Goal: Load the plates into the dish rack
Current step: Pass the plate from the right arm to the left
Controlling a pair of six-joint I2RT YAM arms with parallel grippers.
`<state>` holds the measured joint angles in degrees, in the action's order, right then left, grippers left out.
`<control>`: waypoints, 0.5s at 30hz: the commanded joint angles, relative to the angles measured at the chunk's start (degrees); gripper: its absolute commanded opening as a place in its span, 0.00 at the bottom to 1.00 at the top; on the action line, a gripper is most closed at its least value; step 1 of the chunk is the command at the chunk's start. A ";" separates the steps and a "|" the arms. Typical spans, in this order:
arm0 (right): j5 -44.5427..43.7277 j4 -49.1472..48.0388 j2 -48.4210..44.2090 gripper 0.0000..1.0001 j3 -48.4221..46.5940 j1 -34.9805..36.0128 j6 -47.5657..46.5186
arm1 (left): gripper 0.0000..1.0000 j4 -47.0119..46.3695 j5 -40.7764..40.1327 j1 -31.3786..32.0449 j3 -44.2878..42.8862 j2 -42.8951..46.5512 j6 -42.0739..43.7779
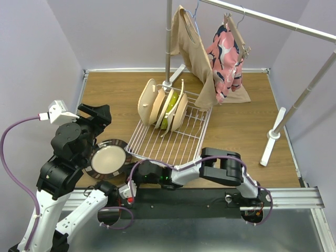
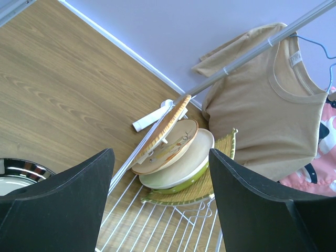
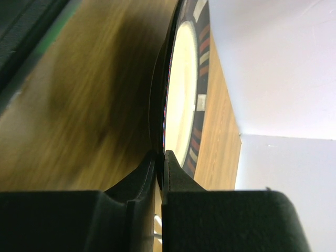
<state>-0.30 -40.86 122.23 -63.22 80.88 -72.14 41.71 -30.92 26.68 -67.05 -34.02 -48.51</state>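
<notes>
A dark-rimmed plate point(image 1: 108, 158) with a cream centre lies tilted beside the near left corner of the white wire dish rack point(image 1: 181, 142). My right gripper point(image 1: 126, 174) reaches in from the right and is shut on its rim; the right wrist view has the plate point(image 3: 181, 84) edge-on between the closed gripper point(image 3: 161, 157). Several plates point(image 1: 160, 107) stand on edge at the rack's far end, seen as tan floral, cream and lime green plates point(image 2: 176, 157). My left gripper point(image 2: 160, 205) hangs open and empty above the table left of the rack, with the dark-rimmed plate point(image 2: 16, 176) at its lower left.
A woven yellow mat point(image 2: 210, 181) stands in the rack behind the plates. A clothes rail stand point(image 1: 168, 42) rises just behind the rack, holding a tan shirt point(image 1: 197, 47) and a pink garment point(image 1: 226, 58). Its other foot point(image 1: 273, 137) sits at right. Lilac walls enclose the table.
</notes>
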 commanded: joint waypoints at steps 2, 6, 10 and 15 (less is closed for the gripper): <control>2.93 -7.83 -3.85 0.01 -4.45 -0.37 -1.95 | 0.81 -0.32 -1.51 -0.31 -0.37 0.71 -0.62; 3.72 -7.83 -3.32 0.01 -5.77 -0.72 -2.13 | 0.81 -0.41 -1.34 -0.31 -0.45 0.80 -0.62; 4.16 -7.92 -2.88 0.01 -7.00 -1.08 -2.13 | 0.81 -0.41 -1.25 -0.31 -0.28 0.89 -0.62; 4.34 -8.09 -2.53 0.01 -8.76 -1.25 -2.13 | 0.81 -0.32 -1.34 -0.40 -0.28 0.97 -0.53</control>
<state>2.70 -39.70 122.23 -67.13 80.12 -72.10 41.71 -30.92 26.68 -67.05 -33.93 -48.51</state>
